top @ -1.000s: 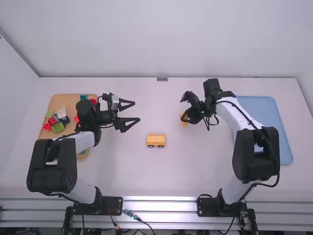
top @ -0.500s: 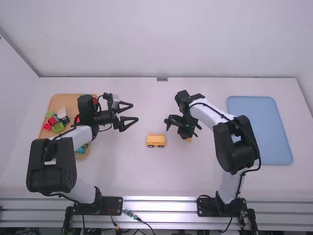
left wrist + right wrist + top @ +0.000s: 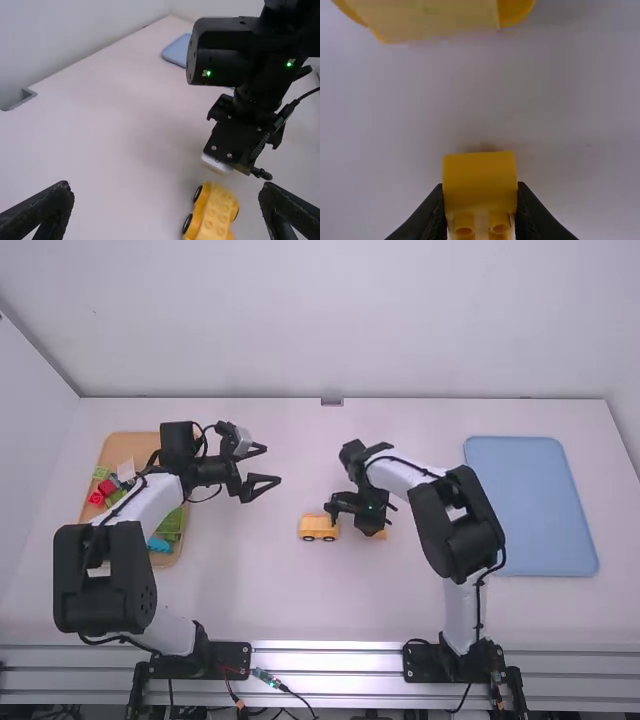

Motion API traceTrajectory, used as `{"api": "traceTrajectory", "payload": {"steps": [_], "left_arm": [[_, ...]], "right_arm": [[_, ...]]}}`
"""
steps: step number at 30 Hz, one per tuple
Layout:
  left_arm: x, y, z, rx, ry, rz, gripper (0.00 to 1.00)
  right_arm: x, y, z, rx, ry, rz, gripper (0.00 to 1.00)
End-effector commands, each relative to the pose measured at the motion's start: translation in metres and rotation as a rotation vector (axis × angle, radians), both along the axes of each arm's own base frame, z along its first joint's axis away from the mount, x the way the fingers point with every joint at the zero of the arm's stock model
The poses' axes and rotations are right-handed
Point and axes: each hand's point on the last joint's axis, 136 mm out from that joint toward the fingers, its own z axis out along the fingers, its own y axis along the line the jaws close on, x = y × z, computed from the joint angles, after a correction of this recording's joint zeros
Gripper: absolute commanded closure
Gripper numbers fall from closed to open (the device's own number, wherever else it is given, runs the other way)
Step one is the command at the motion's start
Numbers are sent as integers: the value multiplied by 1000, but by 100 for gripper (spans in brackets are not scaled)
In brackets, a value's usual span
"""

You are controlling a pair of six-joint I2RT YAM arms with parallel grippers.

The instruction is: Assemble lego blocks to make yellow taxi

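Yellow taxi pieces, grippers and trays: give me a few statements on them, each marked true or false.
1. The right gripper holds a yellow block. True.
2. The left gripper is shut on a green block. False: its fingers are apart, with nothing between them.
3. The wheeled yellow piece stands on the table. True.
4. The yellow block is joined to the wheeled yellow piece. False: a gap shows between them.
5. The red blocks lie in the blue tray. False: they lie in the tan tray.

High: far, above-behind arms, faces forward-down at worktop (image 3: 260,590). Left wrist: nearer, slants toward high's 3 o'clock; both share wheeled block (image 3: 316,528). Right wrist: close-up, downward.
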Motion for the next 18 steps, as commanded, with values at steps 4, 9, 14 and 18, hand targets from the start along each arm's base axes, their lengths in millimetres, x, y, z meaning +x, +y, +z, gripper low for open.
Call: {"api": "traceTrajectory", "payload": {"steps": [4, 9, 14, 18], "left_arm": [[2, -1, 5, 12, -50, -22, 1], [3, -1, 5, 17, -54, -22, 1], [5, -1, 7, 21, -85, -25, 1], [10, -3, 13, 27, -138, -31, 1]], "right_arm": [[4, -3, -7, -27, 2, 14, 92], [13, 2, 1, -8, -26, 9, 20], [25, 9, 11, 15, -64, 16, 0], [38, 17, 33, 51, -123, 15, 1]]}}
